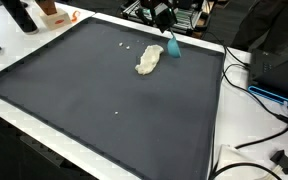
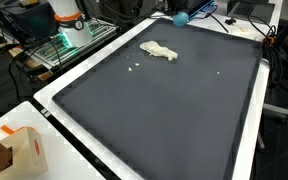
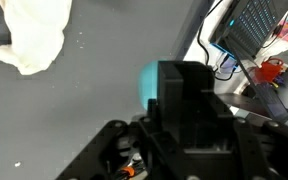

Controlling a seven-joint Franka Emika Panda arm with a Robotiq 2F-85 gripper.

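Observation:
A small teal-blue object [image 1: 173, 48] hangs above the far edge of the dark mat [image 1: 104, 110], and my gripper [image 1: 168, 35] appears shut on it from above. In the wrist view only a teal sliver [image 3: 148, 82] shows beside the black gripper [image 3: 184, 95]; the fingertips are lost in the dark body. A lump of white dough [image 1: 149, 60] lies on the mat below and to one side of the teal object, also seen as the dough [image 2: 159, 50] and at the top left as the dough [image 3: 32, 35]. In an exterior view the teal object [image 2: 182, 17] is near the mat's far corner.
White crumbs [image 2: 134, 67] dot the mat near the dough. Cables [image 1: 259, 100] and a black device [image 1: 284, 60] lie past the mat's side edge. A cardboard box [image 2: 19, 152] stands on the white table corner. Equipment racks [image 2: 69, 35] line the table.

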